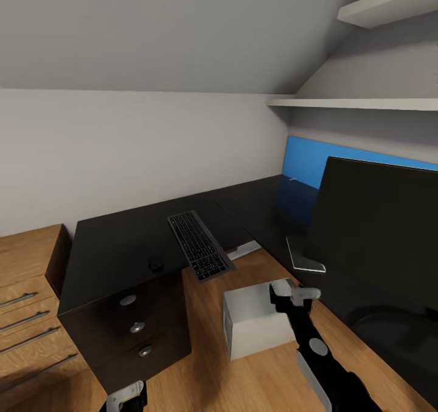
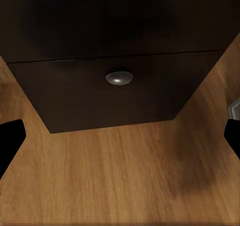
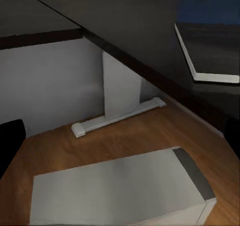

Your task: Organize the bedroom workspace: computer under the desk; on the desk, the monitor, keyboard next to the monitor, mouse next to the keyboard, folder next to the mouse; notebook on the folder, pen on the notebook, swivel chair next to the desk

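1. the keyboard point(image 1: 200, 245) lies on the black desk point(image 1: 115, 248), one end overhanging the surface's front edge, with the mouse point(image 1: 156, 263) just beside it above the drawers.
2. the grey computer point(image 1: 257, 326) stands on the wooden floor point(image 2: 120, 181) in front of the desk, out from under it.
3. the right hand point(image 1: 296, 293) hovers over the computer's top, fingers spread.
4. the left hand point(image 1: 128, 395) hangs low before the bottom drawer, fingers spread.
5. the monitor point(image 1: 377, 230) stands on the surface's right wing.
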`<state>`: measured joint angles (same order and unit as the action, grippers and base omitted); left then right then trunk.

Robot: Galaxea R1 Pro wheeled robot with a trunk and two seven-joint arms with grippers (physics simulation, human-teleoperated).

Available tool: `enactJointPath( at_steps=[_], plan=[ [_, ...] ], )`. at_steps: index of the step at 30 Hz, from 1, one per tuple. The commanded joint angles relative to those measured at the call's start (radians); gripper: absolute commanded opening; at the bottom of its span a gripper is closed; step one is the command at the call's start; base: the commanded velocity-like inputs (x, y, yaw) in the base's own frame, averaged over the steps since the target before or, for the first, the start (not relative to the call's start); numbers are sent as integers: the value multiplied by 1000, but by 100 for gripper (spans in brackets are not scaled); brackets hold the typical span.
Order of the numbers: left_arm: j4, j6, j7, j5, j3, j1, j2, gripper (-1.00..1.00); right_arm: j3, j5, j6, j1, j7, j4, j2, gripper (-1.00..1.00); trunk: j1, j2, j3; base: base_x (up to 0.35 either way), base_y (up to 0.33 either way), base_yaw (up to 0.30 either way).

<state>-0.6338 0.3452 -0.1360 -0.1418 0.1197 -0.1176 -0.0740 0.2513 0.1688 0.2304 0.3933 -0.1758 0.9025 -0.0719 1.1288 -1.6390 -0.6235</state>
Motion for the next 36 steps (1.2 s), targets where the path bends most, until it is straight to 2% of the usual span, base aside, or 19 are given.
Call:
enactJointPath(
  at_steps=[1, 4, 7, 10, 12, 16, 19, 23, 30, 33, 36],
  plan=[
    [0, 3, 1, -5, 1, -1, -1, 100, 35, 5, 4, 1, -6, 0, -1, 100, 0, 0, -1, -3, 0, 0],
    [0, 3, 1, -5, 1, -1, -1, 100, 83, 1, 3, 1, -6, -1, -1, 100, 0, 0, -1, -2, 0, 0],
    [0, 3, 1, -6, 2, -1, 0, 100, 165, 0, 1, 1, -7, -6, 1, 100, 0, 0, -1, 0, 0, 0],
    [0, 3, 1, -6, 2, -1, 0, 100, 203, -1, 0, 1, -8, -22, 8, 100, 0, 0, -1, 0, 0, 0],
    [0, 3, 1, -6, 3, -1, 1, 100, 227, -1, 0, 1, -12, -43, 27, 100, 0, 0, -1, 0, 0, 0],
    [0, 3, 1, -7, 4, -1, 12, 100, 243, -1, -1, 1, -36, -82, 83, 100, 0, 0, -1, 0, 0, 37],
    [0, 3, 1, -8, 4, -1, 18, 100, 247, -1, 0, 1, -64, -116, 102, 100, 0, 0, -3, 0, 0, 137],
    [0, 3, 0, -10, 5, -1, 26, 100, 246, 2, 7, 1, -136, -197, 133, 100, 0, 0, -6, 0, 0, 190],
    [0, 3, 1, -10, 3, -1, 28, 100, 243, 3, 43, 1, -173, -270, 150, 100, 0, 0, -13, 0, 0, 216],
    [0, 3, 1, -11, 4, -1, 28, 100, 245, 4, 87, 1, -177, -343, 158, 100, 0, 0, -16, 0, 0, 226],
    [1, 2, 0, -11, 5, -1, 28, 100, 244, 4, 115, 1, -178, -368, 165, 100, 0, 0, -19, 0, 0, 230]
  ],
)
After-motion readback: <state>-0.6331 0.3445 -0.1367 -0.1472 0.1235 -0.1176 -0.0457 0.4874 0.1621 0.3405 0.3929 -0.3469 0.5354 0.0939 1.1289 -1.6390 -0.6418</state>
